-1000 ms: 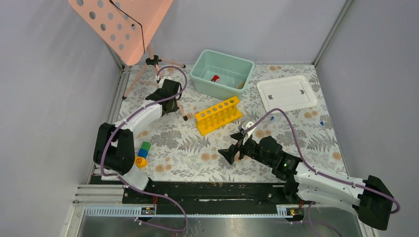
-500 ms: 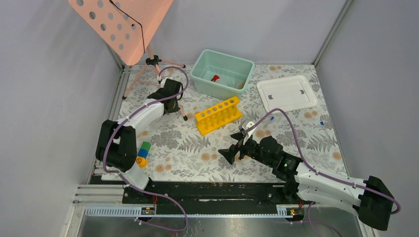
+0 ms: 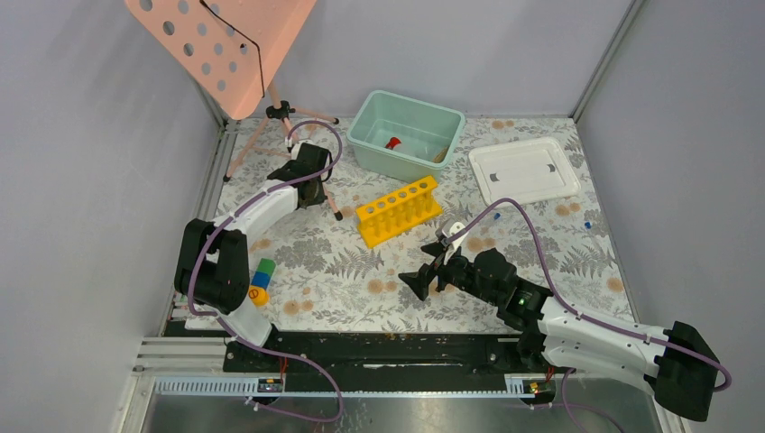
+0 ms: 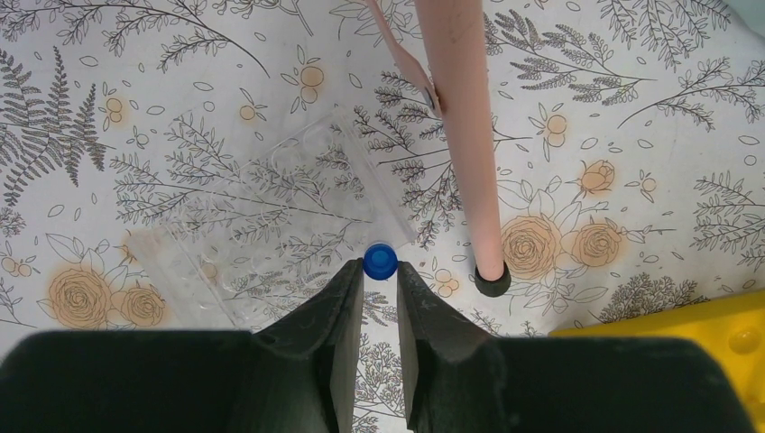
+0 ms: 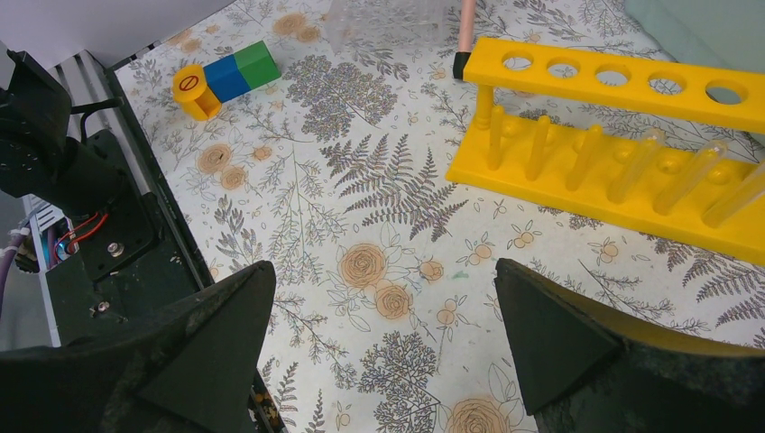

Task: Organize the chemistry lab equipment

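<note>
Because racking seems intended, the blue-capped tube [image 4: 380,261] is pinched between the nearly closed left fingers [image 4: 338,307]; the right fingers [image 5: 207,361] are spread wide, empty, the yellow rack [image 5: 622,135] ahead.

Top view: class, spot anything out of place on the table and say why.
A tiny blue-capped tube lies loose near the right wall, far from the yellow rack. The block stack lies on its side by the left arm's base.

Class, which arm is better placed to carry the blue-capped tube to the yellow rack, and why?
Left. The left arm has its jaws shut on the blue-capped tube; the right arm, near the yellow rack, has its jaws wide open and empty.
</note>
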### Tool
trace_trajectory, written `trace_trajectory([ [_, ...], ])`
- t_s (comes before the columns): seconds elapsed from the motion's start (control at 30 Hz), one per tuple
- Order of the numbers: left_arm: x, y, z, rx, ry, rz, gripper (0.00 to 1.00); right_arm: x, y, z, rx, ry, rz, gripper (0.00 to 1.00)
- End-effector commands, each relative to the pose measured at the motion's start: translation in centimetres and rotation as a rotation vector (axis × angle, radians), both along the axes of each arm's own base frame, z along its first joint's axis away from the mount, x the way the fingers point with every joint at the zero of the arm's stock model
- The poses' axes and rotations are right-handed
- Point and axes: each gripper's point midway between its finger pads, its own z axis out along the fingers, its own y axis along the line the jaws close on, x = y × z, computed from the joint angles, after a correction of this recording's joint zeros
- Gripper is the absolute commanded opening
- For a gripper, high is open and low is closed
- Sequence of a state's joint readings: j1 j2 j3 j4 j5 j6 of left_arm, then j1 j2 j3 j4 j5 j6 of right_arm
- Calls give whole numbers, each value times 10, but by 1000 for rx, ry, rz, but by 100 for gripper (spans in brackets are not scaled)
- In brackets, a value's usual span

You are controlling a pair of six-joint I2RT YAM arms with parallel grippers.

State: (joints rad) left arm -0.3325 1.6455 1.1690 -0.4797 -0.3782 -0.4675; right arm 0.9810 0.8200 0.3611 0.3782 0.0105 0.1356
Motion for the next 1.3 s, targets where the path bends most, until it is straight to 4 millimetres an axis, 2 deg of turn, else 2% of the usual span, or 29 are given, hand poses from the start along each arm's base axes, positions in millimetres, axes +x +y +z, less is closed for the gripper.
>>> trace_trajectory([
  [0.0, 10, -2, 17, -23, -48, 4, 20, 3, 2, 14, 31, -25, -10, 99],
  [0.7, 7, 0, 20, -36, -54, 20, 23, 3, 3, 13, 21, -20, -8, 99],
  [0.87, 6, 1, 25, -37, -58, 24, 29, 3, 2, 12, 17, -17, -11, 99],
  [1.0, 0, 2, 36, -43, -64, 30, 40, 9, -3, 11, 5, -14, -57, 99],
  [1.13, -10, 1, 57, -77, -91, 26, 46, 23, -22, 5, -61, 45, -198, 99],
  [1.27, -25, -8, 76, -148, -112, -23, 47, 30, -68, -3, -189, 182, -453, 99],
])
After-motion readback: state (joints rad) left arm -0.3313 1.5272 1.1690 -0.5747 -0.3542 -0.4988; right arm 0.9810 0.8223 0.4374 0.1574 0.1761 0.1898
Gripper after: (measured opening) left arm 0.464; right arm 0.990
